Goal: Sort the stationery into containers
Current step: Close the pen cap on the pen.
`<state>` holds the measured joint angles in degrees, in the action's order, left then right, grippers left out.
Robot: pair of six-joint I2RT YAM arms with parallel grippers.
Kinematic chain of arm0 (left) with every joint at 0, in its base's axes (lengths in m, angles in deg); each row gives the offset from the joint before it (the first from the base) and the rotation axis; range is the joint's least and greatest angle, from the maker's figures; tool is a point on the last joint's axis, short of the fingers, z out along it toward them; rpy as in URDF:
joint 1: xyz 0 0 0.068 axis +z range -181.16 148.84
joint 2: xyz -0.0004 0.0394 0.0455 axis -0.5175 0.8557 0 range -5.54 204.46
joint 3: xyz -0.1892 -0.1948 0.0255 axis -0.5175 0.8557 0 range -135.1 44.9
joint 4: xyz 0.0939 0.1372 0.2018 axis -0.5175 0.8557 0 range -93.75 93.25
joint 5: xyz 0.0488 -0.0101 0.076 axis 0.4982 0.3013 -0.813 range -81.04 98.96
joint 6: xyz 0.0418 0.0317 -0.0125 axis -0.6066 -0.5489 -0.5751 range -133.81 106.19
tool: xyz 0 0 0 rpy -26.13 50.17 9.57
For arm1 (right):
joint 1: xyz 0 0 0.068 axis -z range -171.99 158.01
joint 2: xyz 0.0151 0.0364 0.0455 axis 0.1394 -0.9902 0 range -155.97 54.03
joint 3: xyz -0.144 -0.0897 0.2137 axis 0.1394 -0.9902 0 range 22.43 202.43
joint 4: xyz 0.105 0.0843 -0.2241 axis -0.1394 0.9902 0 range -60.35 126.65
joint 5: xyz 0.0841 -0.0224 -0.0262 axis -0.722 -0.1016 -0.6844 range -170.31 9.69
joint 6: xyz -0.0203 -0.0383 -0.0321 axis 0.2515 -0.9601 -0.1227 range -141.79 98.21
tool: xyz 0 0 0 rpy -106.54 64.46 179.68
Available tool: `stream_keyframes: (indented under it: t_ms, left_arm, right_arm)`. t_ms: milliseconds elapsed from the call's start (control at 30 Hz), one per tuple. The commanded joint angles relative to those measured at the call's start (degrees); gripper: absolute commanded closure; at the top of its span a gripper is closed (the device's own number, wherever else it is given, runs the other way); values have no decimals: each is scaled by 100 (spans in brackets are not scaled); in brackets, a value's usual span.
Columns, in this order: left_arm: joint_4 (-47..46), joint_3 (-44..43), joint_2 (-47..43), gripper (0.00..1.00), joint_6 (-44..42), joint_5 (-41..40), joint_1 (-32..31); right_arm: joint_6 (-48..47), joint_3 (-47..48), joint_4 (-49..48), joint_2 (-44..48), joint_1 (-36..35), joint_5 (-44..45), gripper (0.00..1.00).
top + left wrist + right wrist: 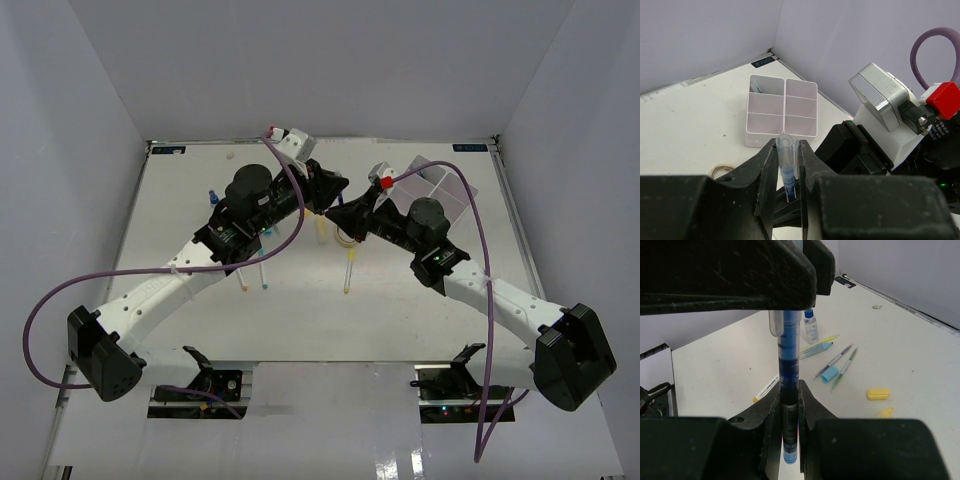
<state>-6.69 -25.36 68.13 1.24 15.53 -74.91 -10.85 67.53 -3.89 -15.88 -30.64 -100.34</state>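
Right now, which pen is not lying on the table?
The blue pen: the left gripper and right gripper both pinch it in the air. The other pens lie flat on the table.

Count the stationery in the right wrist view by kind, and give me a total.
Held blue pen, off the table: 1
Loose pens or markers: 5
Small blue-capped bottle: 1
Small yellow blocks, one partly hidden: 2
Short light-blue cylinder: 1
Total: 10

Blue pen between left claw and right claw; white divided tray apart; other pens flat.
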Motion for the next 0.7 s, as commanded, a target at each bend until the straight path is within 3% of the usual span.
stream_keyframes:
  t_ms: [0, 167, 367, 667]
  left_arm:
    - [575, -111, -19, 73, 7, 2, -90]
    - [584, -111, -10, 62, 130, 99, -90]
    - [584, -128, -54, 57, 218, 117, -90]
    - [680, -392, -186, 27, 236, 301, -90]
  right_arm:
    - [-4, 69, -751, 118, -63, 34, 92]
    - [22, 122, -759, 118, -63, -9, 92]
    - [57, 139, -768, 127, -55, -36, 92]
    - [119, -28, -803, 136, -11, -36, 92]
